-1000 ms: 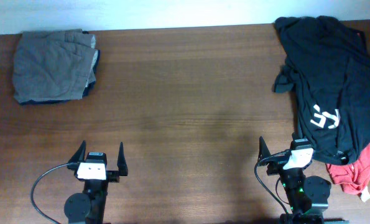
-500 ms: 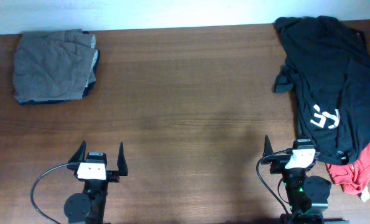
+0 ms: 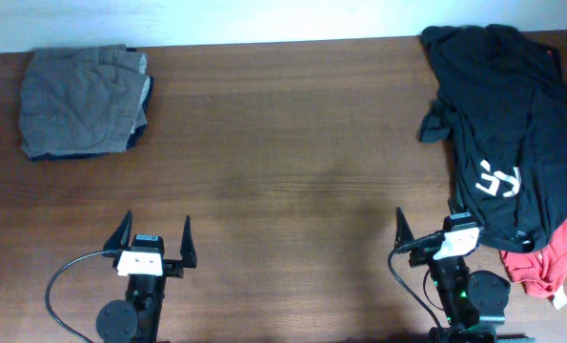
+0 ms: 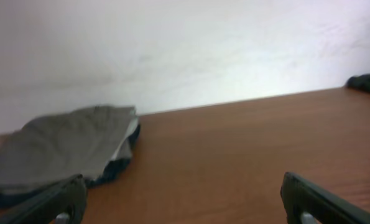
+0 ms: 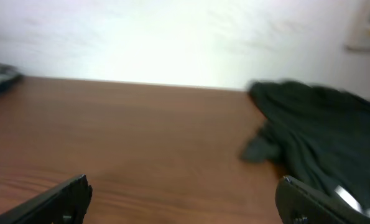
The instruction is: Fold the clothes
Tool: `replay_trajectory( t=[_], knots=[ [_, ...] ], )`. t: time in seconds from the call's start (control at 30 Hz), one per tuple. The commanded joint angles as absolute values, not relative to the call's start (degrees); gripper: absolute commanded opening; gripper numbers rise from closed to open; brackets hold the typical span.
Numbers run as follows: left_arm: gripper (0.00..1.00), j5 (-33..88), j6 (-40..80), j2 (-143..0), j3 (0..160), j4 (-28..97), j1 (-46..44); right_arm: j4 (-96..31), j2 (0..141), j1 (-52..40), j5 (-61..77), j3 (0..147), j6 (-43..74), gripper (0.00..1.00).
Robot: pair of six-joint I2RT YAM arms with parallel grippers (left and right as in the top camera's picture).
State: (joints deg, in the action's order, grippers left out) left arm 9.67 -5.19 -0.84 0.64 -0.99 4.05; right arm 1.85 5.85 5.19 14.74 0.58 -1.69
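Note:
A large black T-shirt (image 3: 512, 114) with white lettering lies crumpled at the table's right edge, over a red garment (image 3: 555, 257). In the right wrist view the black T-shirt (image 5: 321, 134) lies ahead to the right. My right gripper (image 3: 428, 227) stands open just left of the shirt's lower hem; between its fingers is only bare wood (image 5: 185, 202). Near the front left, my left gripper (image 3: 155, 238) is open and holds nothing (image 4: 185, 205). A folded grey garment (image 3: 83, 100) on a dark one lies at the back left, far ahead of it (image 4: 60, 146).
The brown wooden table (image 3: 283, 143) ends at a white wall along the back. A black cable (image 3: 69, 276) loops beside the left arm's base and another (image 3: 407, 281) beside the right arm's base.
The right gripper swayed slightly to the right and has come back to the left. The left arm and the clothes have not moved.

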Motion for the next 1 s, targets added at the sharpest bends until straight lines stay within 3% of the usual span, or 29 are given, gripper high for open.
replay_trajectory(
  t=[0.0,0.17,0.4,0.7,0.97],
  knots=[
    [0.99,14.8,-6.1,-0.3,0.5,-3.1,4.0,6.2,5.7,4.9,25.8,0.3,-1.0,0.99],
    [0.99,20.4,-6.1,-0.6,1.0,-4.1,4.0,11.8,5.7,4.9,26.2,0.5,3.2,0.99],
    [0.99,24.5,-5.3,-10.1,8.3,-3.8,4.0,8.2,11.0,4.9,26.4,8.4,3.7,0.99],
    [0.99,29.3,-5.3,-41.7,32.3,1.7,4.0,-6.3,34.3,4.9,23.7,31.6,-1.4,0.99],
    [0.99,33.7,-6.3,-72.1,61.8,20.2,4.0,-23.1,61.5,4.9,14.1,54.8,-4.7,0.99]
  ],
)
